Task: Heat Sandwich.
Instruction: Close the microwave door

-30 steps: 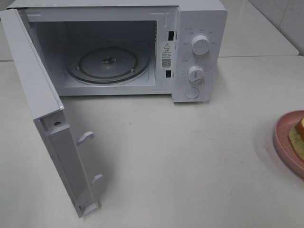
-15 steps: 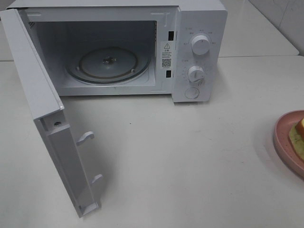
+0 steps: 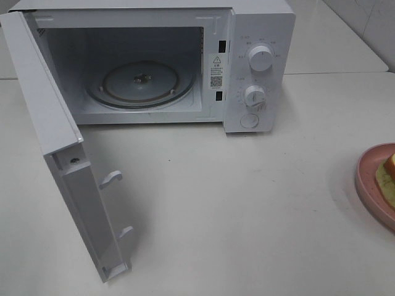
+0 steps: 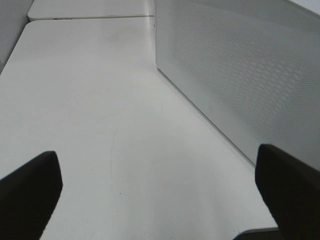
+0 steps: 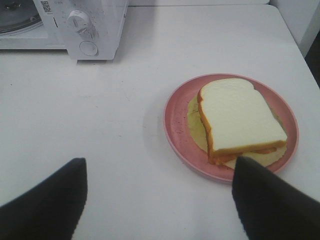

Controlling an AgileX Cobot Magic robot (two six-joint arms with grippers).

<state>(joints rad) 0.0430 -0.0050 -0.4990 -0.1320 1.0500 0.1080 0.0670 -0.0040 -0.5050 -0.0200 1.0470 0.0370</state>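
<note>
The sandwich (image 5: 240,120), white bread with tan crust over pale green lettuce, lies on a round pink plate (image 5: 176,125). In the high view only a sliver of the sandwich (image 3: 389,174) and the plate (image 3: 369,182) shows at the right edge. My right gripper (image 5: 160,167) is open and empty just short of the plate, and one finger (image 5: 270,200) covers the plate's near rim. Beside the microwave door's outer face (image 4: 240,70), my left gripper (image 4: 157,165) is wide open over bare table. Neither arm shows in the high view.
The white microwave (image 3: 259,37) stands at the back with its door (image 3: 43,117) swung out to the left. Its glass turntable (image 3: 141,83) carries nothing. Two knobs and a button sit on its right panel (image 3: 256,92). A second table joins behind.
</note>
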